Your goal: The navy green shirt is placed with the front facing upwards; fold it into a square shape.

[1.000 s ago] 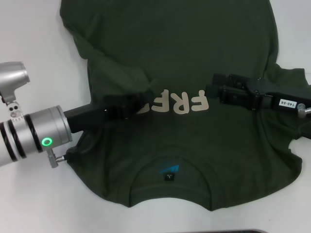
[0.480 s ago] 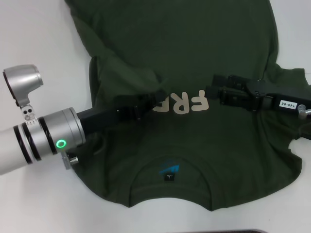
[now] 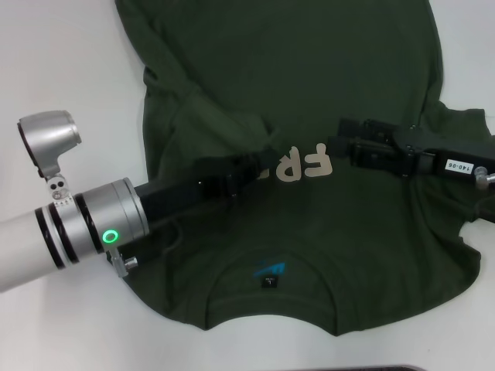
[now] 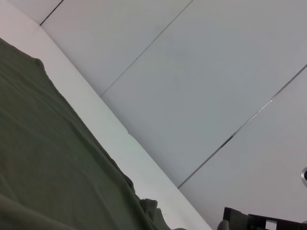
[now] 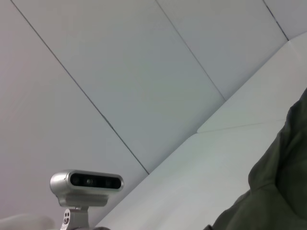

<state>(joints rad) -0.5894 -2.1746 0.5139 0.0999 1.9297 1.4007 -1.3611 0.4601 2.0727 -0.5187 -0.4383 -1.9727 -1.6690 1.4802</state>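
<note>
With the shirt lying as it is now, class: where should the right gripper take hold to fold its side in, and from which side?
Probably the navy green shirt at its right sleeve edge, approached from the robot's right; that free edge lies flat on the table, beside the right gripper.

white table (image 3: 69,62) under navy green shirt (image 3: 309,85)

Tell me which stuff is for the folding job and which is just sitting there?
For the job:
navy green shirt, lying front up
left pincer, carrying a fold of it over the lettering
right pincer, open above the shirt's chest

Just there:
white table
dark object at the near edge
</note>
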